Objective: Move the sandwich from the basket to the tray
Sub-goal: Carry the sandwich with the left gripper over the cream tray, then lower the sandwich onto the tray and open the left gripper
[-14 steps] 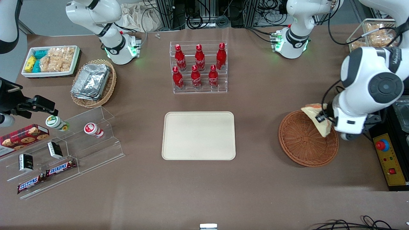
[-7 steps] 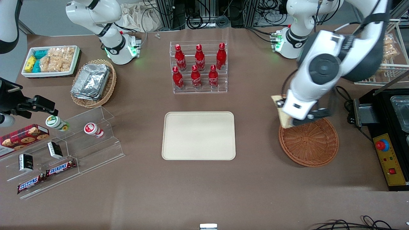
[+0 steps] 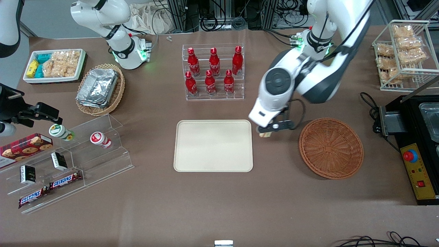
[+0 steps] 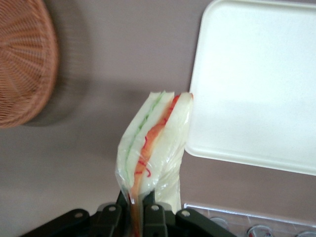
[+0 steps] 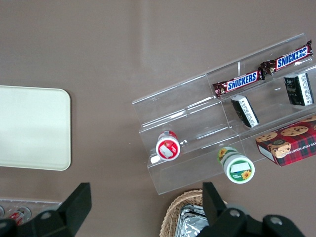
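My left gripper (image 3: 267, 130) hangs above the bare table between the cream tray (image 3: 213, 145) and the round reddish-brown basket (image 3: 331, 148), close to the tray's edge. It is shut on the sandwich (image 4: 154, 143), a plastic-wrapped white wedge with an orange-red filling line and a green one. The wrist view shows the black fingers (image 4: 154, 217) pinching the wedge's lower edge, with the tray (image 4: 256, 84) beside its tip and the basket (image 4: 22, 59) off to the side. In the front view only a small bit of the sandwich (image 3: 264, 134) peeks from under the arm. Nothing lies in the basket or on the tray.
A clear rack of red bottles (image 3: 213, 72) stands farther from the front camera than the tray. A tan oval basket with foil containers (image 3: 100, 88), a white snack bin (image 3: 55, 65) and a clear stepped stand (image 3: 68, 161) lie toward the parked arm's end. A black box (image 3: 416, 151) sits beside the basket.
The left arm has lowered the sandwich a little and carried it sideways toward the tray; the basket now holds nothing. The gripper stays shut on the sandwich.
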Controlling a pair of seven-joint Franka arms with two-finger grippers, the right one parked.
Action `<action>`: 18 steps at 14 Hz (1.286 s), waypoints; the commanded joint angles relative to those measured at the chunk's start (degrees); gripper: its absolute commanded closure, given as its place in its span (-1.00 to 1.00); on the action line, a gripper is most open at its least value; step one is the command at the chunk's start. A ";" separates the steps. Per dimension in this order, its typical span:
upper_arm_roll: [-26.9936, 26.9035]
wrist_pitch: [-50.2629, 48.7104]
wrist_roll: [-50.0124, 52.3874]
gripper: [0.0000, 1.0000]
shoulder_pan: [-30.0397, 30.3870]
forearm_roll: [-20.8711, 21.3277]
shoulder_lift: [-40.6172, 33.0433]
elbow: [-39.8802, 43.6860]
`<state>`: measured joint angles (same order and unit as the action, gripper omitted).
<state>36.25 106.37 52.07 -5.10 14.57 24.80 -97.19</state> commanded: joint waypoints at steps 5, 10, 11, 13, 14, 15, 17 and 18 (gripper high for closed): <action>-0.30 7.62 7.16 1.00 -6.58 12.66 15.09 5.69; -0.39 8.94 7.61 0.52 -7.12 14.97 17.56 5.70; -0.39 9.03 7.61 0.23 -7.12 14.97 17.82 5.78; -0.39 9.21 7.43 -0.49 -7.12 15.05 18.87 6.66; -0.39 9.21 7.43 -0.56 -7.12 15.05 19.23 7.45; -0.39 9.21 7.52 -0.56 -7.12 15.05 19.75 8.24; -0.57 9.21 7.70 -0.09 -7.12 14.88 20.90 10.34; -0.57 9.21 8.04 0.04 -7.12 14.88 21.25 10.96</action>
<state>35.85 115.66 58.43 -11.39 28.21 43.71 -89.72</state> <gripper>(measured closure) 0.273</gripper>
